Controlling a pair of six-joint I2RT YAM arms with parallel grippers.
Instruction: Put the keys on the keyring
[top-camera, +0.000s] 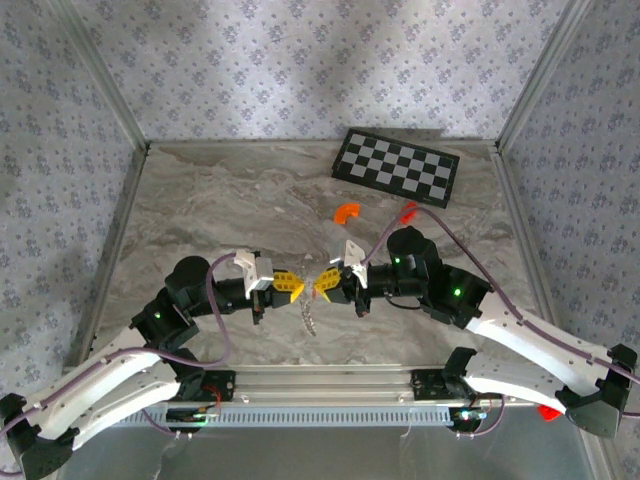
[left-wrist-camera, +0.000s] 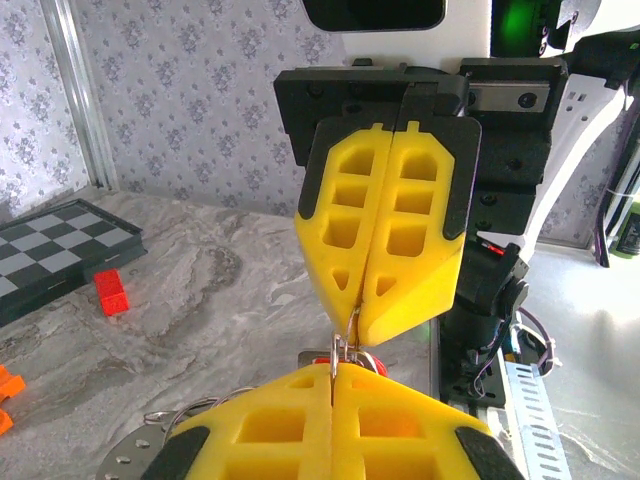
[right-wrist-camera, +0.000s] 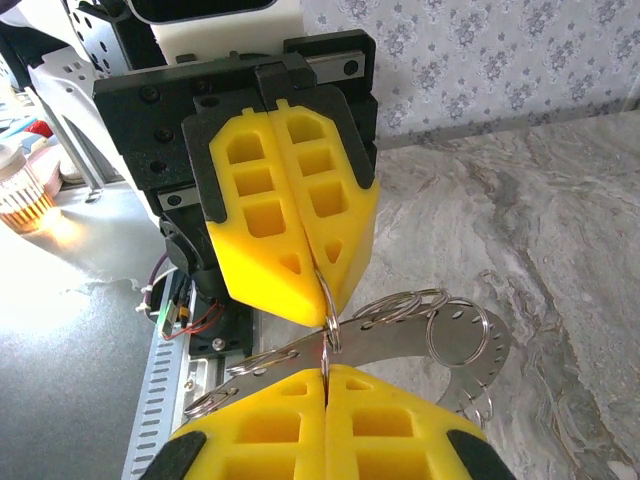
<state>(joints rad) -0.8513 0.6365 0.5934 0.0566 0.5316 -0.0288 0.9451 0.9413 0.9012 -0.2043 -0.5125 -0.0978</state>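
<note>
My two grippers meet tip to tip above the middle of the table, the left gripper (top-camera: 297, 287) facing the right gripper (top-camera: 322, 284). The keyring (right-wrist-camera: 400, 338) is a curved silvery band with holes that carries several split rings, and it hangs under the tips (top-camera: 310, 315). The left gripper (left-wrist-camera: 333, 375) is shut on one thin ring of it (right-wrist-camera: 328, 298). The right gripper (right-wrist-camera: 325, 368) is shut on a thin metal wire. Just below its tip shows the red head of the keys (left-wrist-camera: 376, 364), mostly hidden behind my left fingertips.
A black-and-white checkered board (top-camera: 397, 167) lies at the back right. An orange arc piece (top-camera: 346, 211) and a red brick (top-camera: 407, 210) sit in front of it. Metal frame posts and patterned walls close the table on three sides.
</note>
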